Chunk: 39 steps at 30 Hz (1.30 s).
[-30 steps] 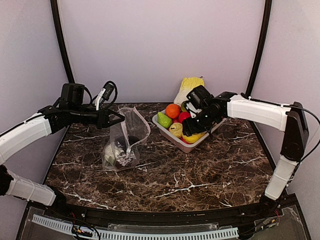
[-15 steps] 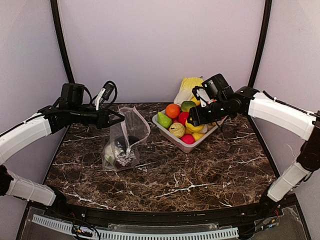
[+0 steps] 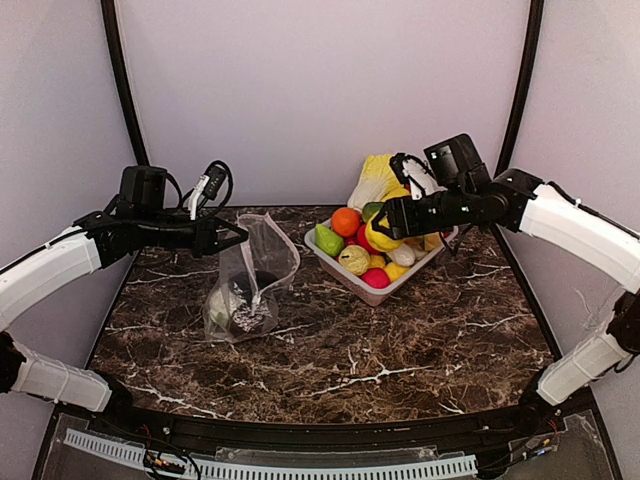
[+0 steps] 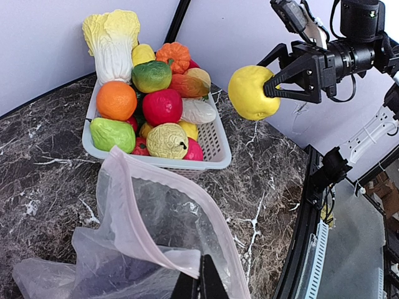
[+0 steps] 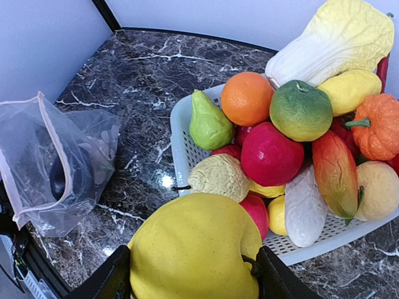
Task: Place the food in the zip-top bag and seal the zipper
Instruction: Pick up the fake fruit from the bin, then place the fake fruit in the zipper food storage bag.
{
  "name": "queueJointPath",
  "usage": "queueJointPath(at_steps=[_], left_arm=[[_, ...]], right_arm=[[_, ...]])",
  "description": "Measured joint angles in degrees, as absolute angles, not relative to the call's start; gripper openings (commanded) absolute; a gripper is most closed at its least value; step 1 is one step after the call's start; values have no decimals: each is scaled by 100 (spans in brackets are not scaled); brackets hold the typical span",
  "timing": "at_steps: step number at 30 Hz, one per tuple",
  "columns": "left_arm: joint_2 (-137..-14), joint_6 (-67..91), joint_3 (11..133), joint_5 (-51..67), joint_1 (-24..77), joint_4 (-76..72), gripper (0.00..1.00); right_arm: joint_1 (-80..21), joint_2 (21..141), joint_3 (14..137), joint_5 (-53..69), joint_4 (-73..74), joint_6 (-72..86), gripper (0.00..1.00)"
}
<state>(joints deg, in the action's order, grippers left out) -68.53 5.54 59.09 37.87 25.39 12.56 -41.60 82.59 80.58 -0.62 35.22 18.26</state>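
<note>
two jobs here: pinching the zipper (image 4: 187,193) with the left fingers (image 4: 201,280) shut tight, to hold the zip-top bag (image 4: 156,215) open on the worktop (image 3: 400,340); clamping the yellow apple (image 5: 193,249) in the right fingers (image 3: 395,214), up over the tray (image 4: 156,163), ready for the bag.

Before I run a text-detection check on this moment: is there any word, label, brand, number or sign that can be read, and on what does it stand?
No readable text in any view.
zip-top bag: only rows of white dots, no lettering.
tray of toy produce: no print.
yellow fruit: plain.
table: marble veining only.
</note>
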Motion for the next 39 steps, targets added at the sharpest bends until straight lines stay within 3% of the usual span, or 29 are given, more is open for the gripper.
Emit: queueJointPath(at_steps=[20, 39], left_arm=[[-6853, 556, 5909, 3793, 2539, 1253, 1], [-6853, 558, 5909, 3911, 2539, 1249, 1]], right_arm=[[-5269, 8058, 8145, 862, 2646, 1459, 63], [-5548, 10853, 10514, 1675, 2738, 1326, 62]])
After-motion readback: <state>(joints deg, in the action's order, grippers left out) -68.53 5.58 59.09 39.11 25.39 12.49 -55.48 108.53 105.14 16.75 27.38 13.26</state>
